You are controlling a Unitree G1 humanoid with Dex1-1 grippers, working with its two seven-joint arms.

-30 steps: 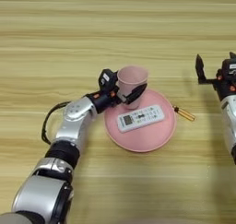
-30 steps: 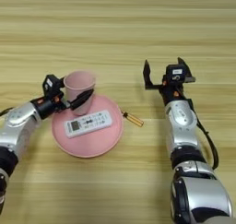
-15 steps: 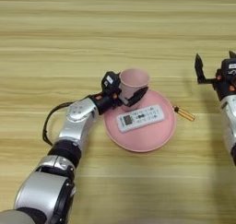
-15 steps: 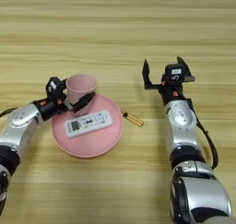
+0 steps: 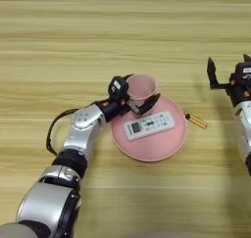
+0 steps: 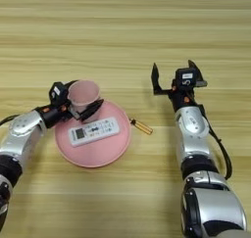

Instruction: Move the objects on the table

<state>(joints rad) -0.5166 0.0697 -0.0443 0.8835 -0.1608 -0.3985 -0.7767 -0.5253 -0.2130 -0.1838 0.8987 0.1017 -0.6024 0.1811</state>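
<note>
While no writing on the white remote (image 5: 149, 126) is legible, my left gripper (image 5: 138, 97) is opening around the pink cup (image 5: 141, 89) at the pink plate's (image 5: 152, 151) rim; my right gripper (image 6: 173, 74) hangs spread, holding nothing.

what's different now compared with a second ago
The left gripper has opened wider around the pink cup, which still sits at the back rim of the pink plate. The white remote, the small amber stick and the raised open right gripper stayed put.
</note>
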